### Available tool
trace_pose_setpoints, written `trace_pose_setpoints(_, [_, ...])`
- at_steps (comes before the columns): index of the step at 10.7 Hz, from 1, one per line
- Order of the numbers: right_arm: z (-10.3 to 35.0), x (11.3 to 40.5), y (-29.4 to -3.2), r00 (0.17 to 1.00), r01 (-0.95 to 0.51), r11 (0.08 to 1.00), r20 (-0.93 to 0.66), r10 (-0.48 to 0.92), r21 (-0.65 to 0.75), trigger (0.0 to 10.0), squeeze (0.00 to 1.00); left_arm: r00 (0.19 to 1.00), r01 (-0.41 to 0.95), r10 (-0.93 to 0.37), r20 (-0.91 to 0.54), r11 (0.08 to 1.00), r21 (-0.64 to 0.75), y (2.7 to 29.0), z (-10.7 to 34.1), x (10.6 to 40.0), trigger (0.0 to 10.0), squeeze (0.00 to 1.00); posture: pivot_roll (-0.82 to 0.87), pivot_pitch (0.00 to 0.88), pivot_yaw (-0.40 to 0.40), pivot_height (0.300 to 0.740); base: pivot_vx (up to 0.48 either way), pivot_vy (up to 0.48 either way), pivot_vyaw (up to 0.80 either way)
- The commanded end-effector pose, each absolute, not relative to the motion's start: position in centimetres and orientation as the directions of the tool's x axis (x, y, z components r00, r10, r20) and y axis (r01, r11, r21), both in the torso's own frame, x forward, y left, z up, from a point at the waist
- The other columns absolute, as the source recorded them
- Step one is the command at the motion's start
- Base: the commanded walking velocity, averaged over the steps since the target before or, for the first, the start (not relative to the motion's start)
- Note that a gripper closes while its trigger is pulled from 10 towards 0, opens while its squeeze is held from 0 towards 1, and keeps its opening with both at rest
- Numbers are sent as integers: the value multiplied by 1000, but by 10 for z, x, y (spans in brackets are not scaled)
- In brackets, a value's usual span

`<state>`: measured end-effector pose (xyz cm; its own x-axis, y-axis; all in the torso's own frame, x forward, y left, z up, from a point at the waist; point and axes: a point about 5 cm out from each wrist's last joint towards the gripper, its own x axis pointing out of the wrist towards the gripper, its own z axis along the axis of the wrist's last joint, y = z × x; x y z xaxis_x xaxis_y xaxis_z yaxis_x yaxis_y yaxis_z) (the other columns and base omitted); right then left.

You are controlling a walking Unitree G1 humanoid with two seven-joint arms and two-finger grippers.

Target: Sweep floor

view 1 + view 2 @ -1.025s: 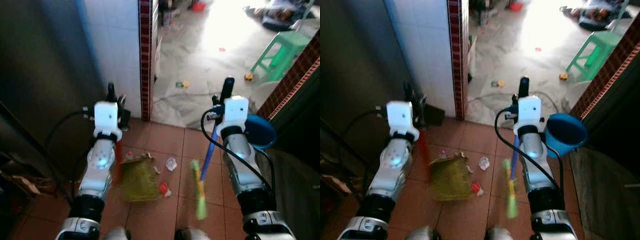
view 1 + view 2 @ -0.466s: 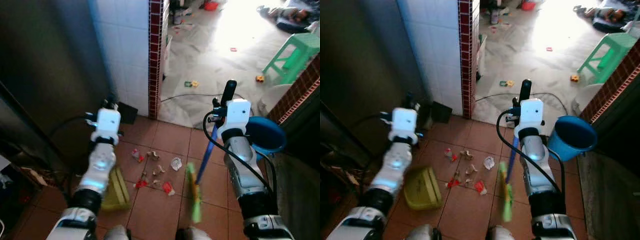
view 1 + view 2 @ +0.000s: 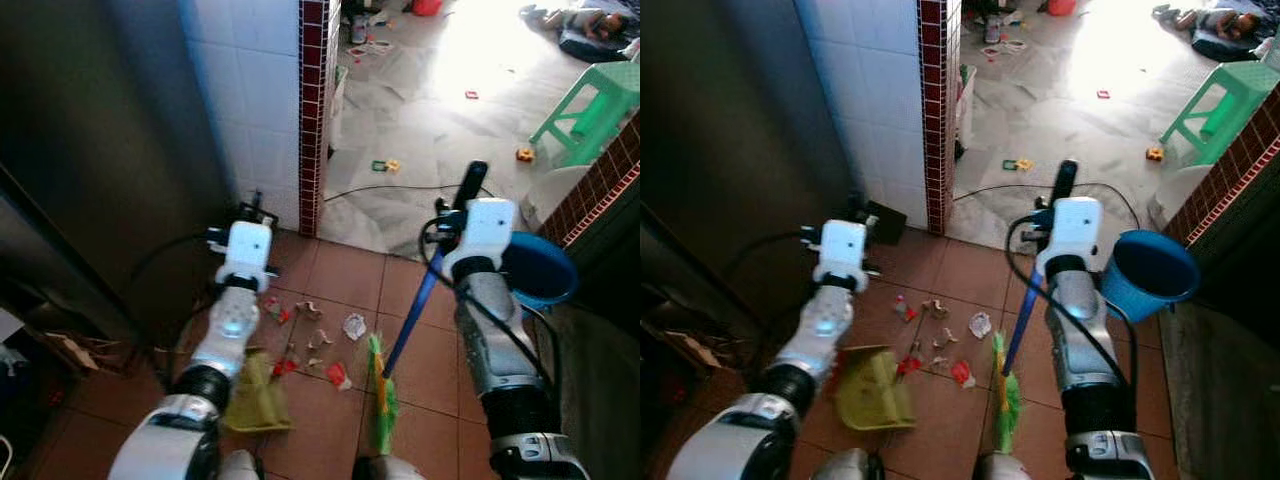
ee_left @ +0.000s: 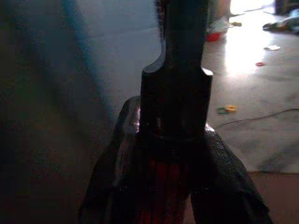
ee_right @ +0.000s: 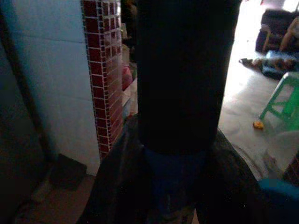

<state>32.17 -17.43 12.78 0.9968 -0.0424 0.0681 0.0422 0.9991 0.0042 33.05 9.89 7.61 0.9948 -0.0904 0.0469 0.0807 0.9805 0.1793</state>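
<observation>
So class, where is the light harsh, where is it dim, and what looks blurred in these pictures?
Left eye view: glare washes out the far floor, the left wall is in shadow, and the broom bristles are soft. Both wrist views: dark and out of focus up close, bright behind.

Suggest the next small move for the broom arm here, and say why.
Probably draw the right gripper sideways so the green broom head pushes the scraps toward the yellow-green dustpan. The scraps lie loose on the tiles between broom and dustpan, which the left gripper holds low beside them.
</observation>
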Motion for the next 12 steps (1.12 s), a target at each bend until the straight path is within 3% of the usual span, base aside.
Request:
trace_pose_setpoints(1, [135, 322, -172, 995, 34, 998, 88, -39, 60, 10000, 0, 994, 111, -110, -17, 991, 77, 84, 65, 325, 10000, 0, -68, 82, -10, 740, 0, 0, 0])
trace_pose_setpoints(5, [141, 326, -159, 997, -40, 974, 71, 24, 224, 10000, 0, 971, 225, -225, -85, 974, -12, 69, 57, 322, 10000, 0, -81, 70, -14, 740, 0, 0, 0])
trace_pose_setpoints(7, [155, 329, -141, 980, -199, 927, 92, 178, 318, 10000, 0, 951, 263, -276, -138, 959, -107, 62, 52, 322, 10000, 0, -88, 63, -14, 740, 0, 0, 0])
trace_pose_setpoints(9, [184, 332, -129, 941, -334, 895, 165, 296, 297, 10000, 0, 949, 268, -284, -135, 955, -127, 62, 52, 322, 10000, 0, -92, 59, -11, 740, 0, 0, 0])
trace_pose_setpoints(10, [215, 334, -122, 889, -428, 890, 252, 383, 155, 10000, 0, 943, 287, -306, -132, 947, -148, 61, 52, 322, 10000, 0, -95, 56, -9, 740, 0, 0, 0])
trace_pose_setpoints(12, [242, 334, -124, 835, -424, 900, 339, 433, -103, 10000, 0, 937, 290, -310, -161, 947, -139, 62, 50, 323, 10000, 0, -94, 51, -7, 740, 0, 0, 0])
